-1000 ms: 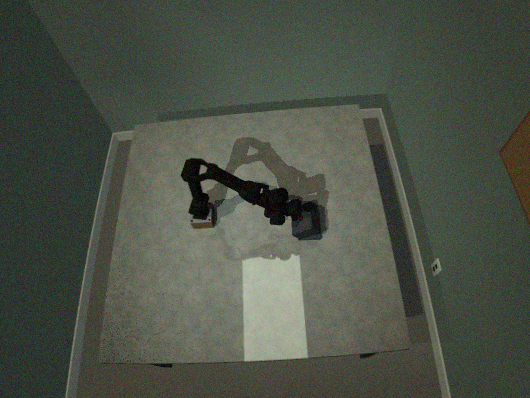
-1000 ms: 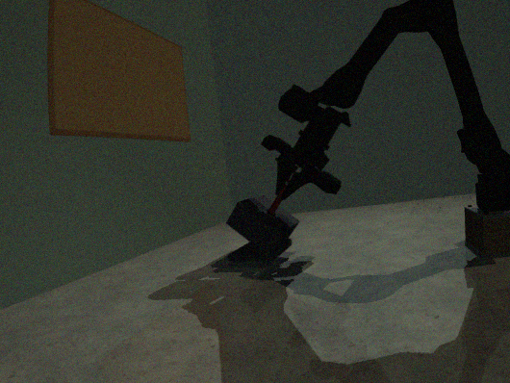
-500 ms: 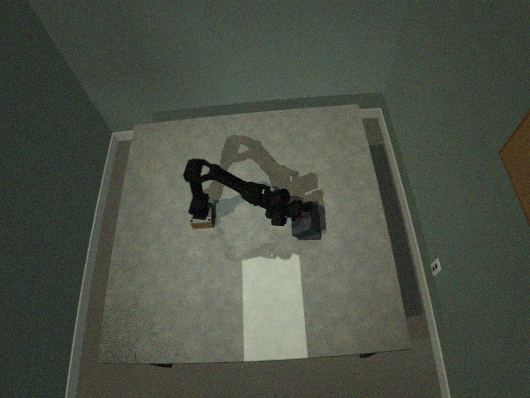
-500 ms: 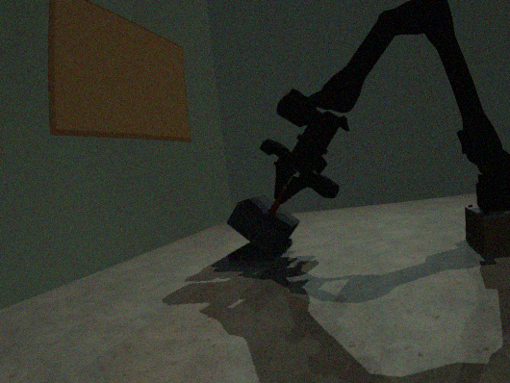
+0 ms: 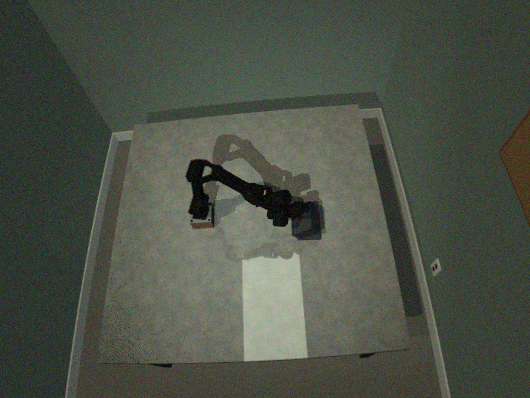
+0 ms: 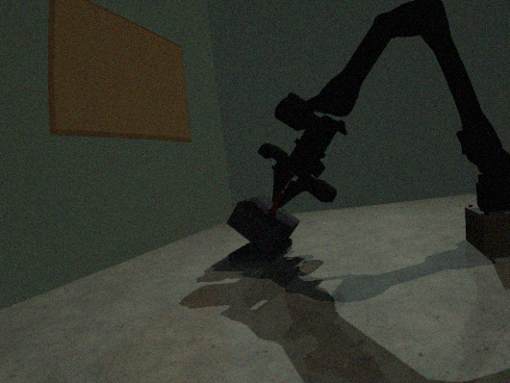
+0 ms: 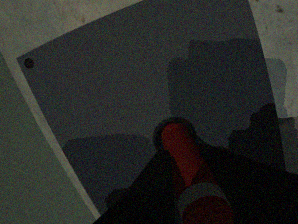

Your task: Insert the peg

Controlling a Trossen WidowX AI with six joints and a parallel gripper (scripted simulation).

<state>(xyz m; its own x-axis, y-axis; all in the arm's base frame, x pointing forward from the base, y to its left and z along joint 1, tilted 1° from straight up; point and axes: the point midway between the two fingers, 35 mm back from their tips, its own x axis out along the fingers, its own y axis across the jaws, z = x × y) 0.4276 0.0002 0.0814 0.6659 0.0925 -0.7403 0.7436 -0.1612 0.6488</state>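
The red round-looking peg (image 6: 273, 210) (image 7: 184, 152) has a grey band and leans with the gripper. The dark blue-grey sloped panel (image 5: 309, 231) (image 6: 253, 220) (image 7: 105, 100) faces the arm. Its round hole (image 7: 158, 137) shows as a dark rim around the peg's bottom end in the wrist view. The end appears to be at or inside the hole's mouth; the depth cannot be told. My gripper (image 6: 276, 204) (image 7: 183, 158) is shut on the peg, with its fingertips close above the panel face. The near side of the hole is hidden by the peg and fingers.
The arm's base (image 5: 202, 224) (image 6: 481, 233) stands on the grey table (image 5: 165, 300) (image 6: 120, 327). A small dark dot (image 7: 29, 63) marks one panel corner. Arm shadows fall across the panel and table. An orange board (image 6: 117, 82) hangs on the wall.
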